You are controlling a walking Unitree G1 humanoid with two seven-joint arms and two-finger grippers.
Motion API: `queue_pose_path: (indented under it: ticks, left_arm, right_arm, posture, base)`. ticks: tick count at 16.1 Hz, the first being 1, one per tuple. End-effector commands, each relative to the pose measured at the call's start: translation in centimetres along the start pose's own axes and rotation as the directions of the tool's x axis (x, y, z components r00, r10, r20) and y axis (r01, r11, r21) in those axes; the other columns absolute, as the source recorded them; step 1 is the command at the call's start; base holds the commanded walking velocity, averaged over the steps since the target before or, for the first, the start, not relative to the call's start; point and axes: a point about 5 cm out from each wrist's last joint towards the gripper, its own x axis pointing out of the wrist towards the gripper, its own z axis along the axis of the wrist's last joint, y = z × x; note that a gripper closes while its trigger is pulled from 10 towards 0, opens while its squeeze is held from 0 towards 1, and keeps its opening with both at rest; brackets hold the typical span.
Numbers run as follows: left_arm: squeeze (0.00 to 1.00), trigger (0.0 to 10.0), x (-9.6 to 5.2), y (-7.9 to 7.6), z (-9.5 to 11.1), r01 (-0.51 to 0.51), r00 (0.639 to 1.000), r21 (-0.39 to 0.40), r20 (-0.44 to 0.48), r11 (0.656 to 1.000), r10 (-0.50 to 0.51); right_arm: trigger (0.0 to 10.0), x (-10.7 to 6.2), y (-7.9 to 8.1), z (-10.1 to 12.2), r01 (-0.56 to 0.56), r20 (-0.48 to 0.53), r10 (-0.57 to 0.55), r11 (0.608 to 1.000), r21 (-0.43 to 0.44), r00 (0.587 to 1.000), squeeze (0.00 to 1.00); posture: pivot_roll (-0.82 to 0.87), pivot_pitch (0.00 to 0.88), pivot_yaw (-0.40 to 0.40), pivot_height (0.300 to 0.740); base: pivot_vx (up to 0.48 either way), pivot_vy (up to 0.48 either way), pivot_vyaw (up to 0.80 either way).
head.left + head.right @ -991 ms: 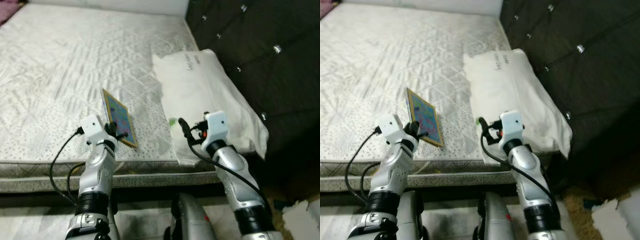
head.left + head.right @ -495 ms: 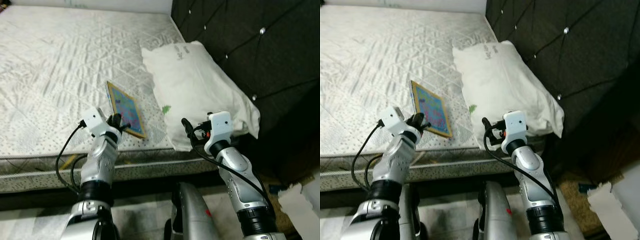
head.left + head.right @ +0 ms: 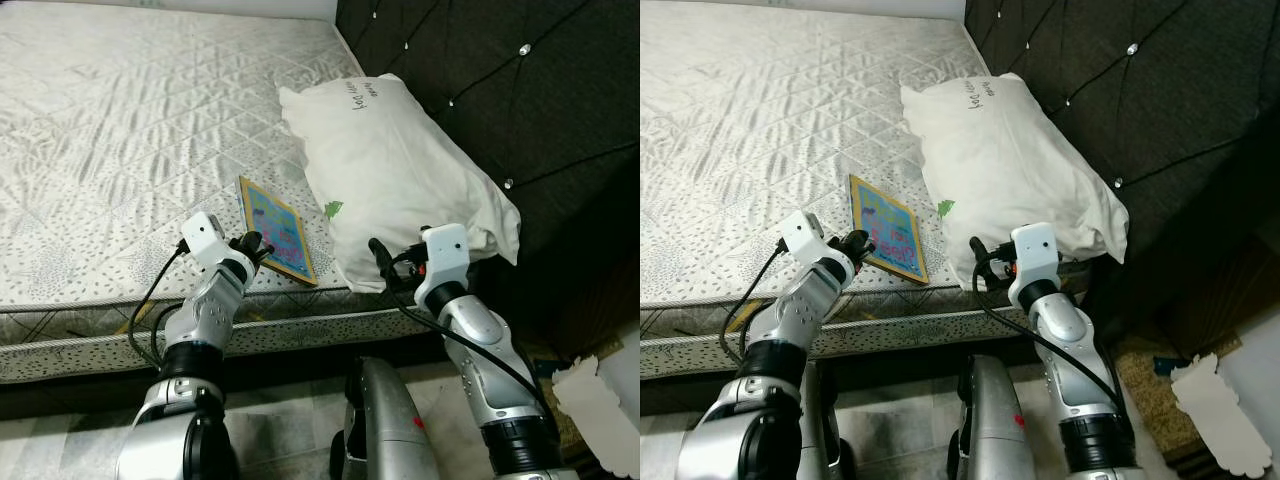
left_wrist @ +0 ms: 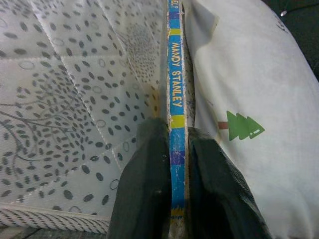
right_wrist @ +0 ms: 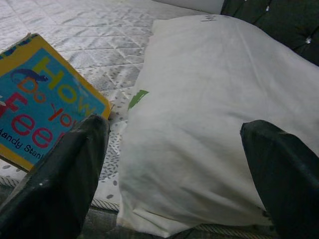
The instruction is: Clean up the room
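Quilted white mattress (image 3: pixel 120 130) fills most of the scene, bare of sheets, its near edge running across in front of the robot and a dark tufted headboard (image 3: pixel 500 90) rising along its right side. At the near edge, the left gripper (image 3: pixel 256 247) reaches over the mattress and has its two black fingers (image 4: pixel 147 184) closed tightly on the spine of a thin picture book (image 3: pixel 277 230). The left wrist view shows the fingers pressing either side of the blue and yellow spine, which carries the words "MANDY STANLEY". The book stands tilted up on its edge, its colourful cover with a yellow border facing the pillow, and its lower edge touches the mattress close to the near edge. Just beside the book lies a white pillow (image 3: pixel 400 170), resting against the headboard at the mattress's near right corner, with a small green tree label on its side and handwriting near its far end. The right gripper (image 3: pixel 383 268) hovers at the near end of the pillow with its fingers (image 5: pixel 60 184) spread wide apart, holding nothing. On the floor beyond the right corner lies a pale piece of paper (image 3: pixel 600 400).
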Motion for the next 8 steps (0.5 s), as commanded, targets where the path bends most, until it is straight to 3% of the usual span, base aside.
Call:
queue_pose_path:
  ticks: [1,4,8]
  left_arm:
    - [0.00,10.0,0.4,-1.3,-0.3,0.045,0.998,0.005,-0.036,0.999,-0.045]
    - [0.00,10.0,0.7,-0.9,-0.1,0.044,0.999,0.008,-0.031,0.999,-0.044]
    - [0.00,10.0,0.9,0.4,-1.0,0.043,0.994,0.010,-0.098,0.999,-0.042]
  right_arm:
    - [10.0,-0.2,-0.8,0.5,0.025,0.007,-0.025,0.999,-0.021,1.000,0.00]
    - [10.0,-0.4,-1.2,0.5,0.033,0.001,-0.033,0.999,-0.030,0.999,0.00]
    - [10.0,-0.8,-1.7,0.6,0.037,-0.003,-0.038,0.998,-0.049,0.999,0.00]
  posture:
    - [-0.22,0.078,-0.124,0.538]
    - [-0.23,0.079,-0.130,0.538]
    - [-0.26,0.078,-0.144,0.538]
  base:
    - [0.000,0.000,0.00]
    - [0.000,0.000,0.00]
    - [0.000,0.000,0.00]
